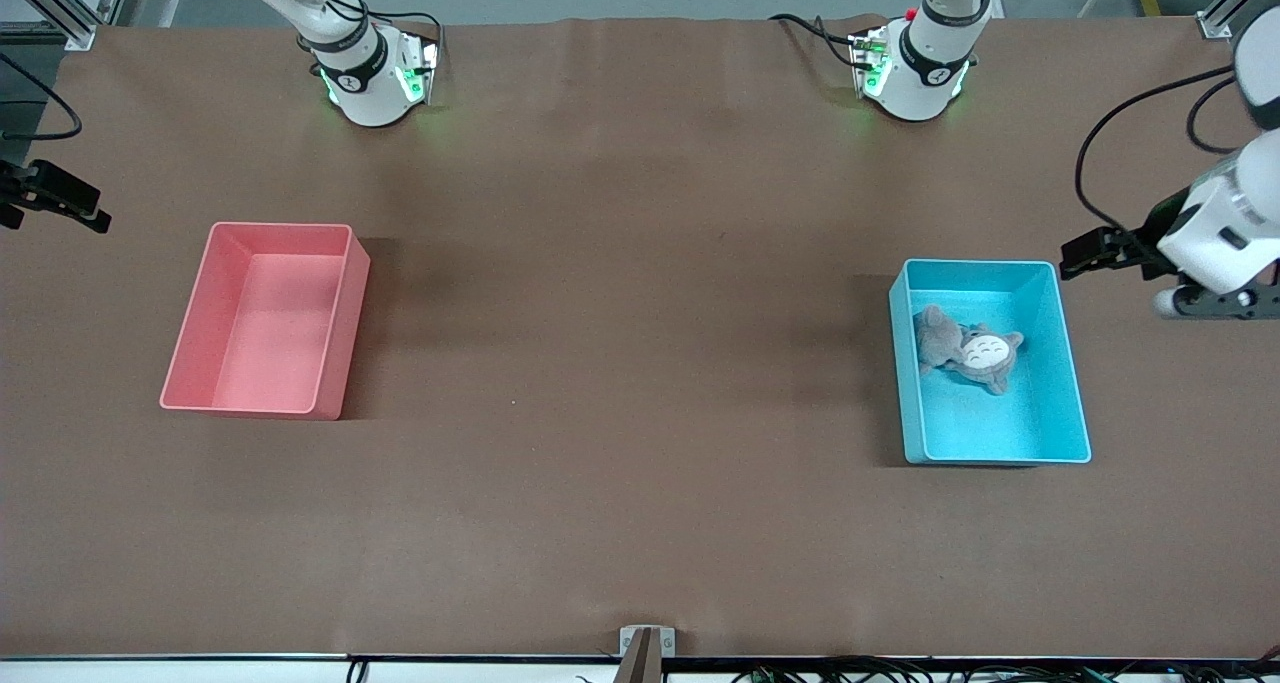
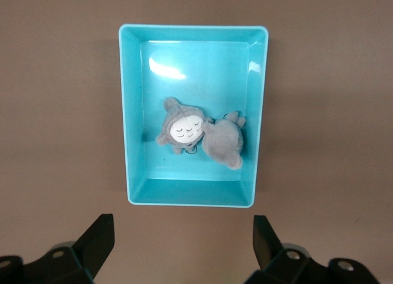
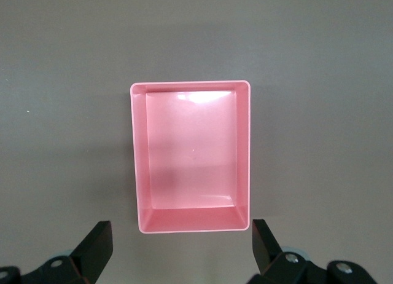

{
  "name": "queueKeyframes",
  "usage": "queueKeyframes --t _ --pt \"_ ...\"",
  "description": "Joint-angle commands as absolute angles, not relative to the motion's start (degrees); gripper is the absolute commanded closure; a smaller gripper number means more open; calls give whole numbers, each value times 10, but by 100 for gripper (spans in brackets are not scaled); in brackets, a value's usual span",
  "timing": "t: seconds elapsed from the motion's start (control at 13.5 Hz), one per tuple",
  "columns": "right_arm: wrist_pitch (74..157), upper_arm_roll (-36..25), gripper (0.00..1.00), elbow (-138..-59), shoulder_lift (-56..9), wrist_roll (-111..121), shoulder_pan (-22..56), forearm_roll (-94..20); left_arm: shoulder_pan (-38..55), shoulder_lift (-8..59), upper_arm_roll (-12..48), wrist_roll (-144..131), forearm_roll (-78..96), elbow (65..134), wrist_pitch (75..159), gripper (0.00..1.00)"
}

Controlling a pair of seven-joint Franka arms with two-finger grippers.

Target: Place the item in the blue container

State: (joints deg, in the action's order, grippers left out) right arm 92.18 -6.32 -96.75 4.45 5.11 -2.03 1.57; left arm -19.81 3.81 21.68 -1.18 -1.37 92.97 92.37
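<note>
The blue container (image 1: 1070,363) stands toward the left arm's end of the table. A grey plush toy with a white face (image 1: 968,348) lies face up next to a second grey plush toy inside it. The left wrist view looks straight down on the blue container (image 2: 126,112) and the toys (image 2: 199,136). My left gripper (image 2: 183,221) hangs open and holds nothing, over bare table beside the container, at the left arm's end of the table. My right gripper (image 3: 181,224) is also open and holds nothing, over bare table beside the pink bin.
A pink bin (image 1: 335,343) of like size stands toward the right arm's end of the table, with nothing in it; the right wrist view shows the pink bin (image 3: 134,161) from above. Brown table surface (image 1: 620,363) stretches between the two bins.
</note>
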Motion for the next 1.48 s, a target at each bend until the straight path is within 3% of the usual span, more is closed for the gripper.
queueKeyframes --t 0.0,0.37,1.4 --pt "932 -56 0 -989 65 56 -27 23 -201 28 216 -4 -3 876 880 0" --pt "932 -55 0 -989 66 55 -26 14 -200 30 221 -15 -2 839 868 0" --pt "927 -52 0 -987 69 47 -11 -19 -174 33 209 -16 -4 838 869 0"
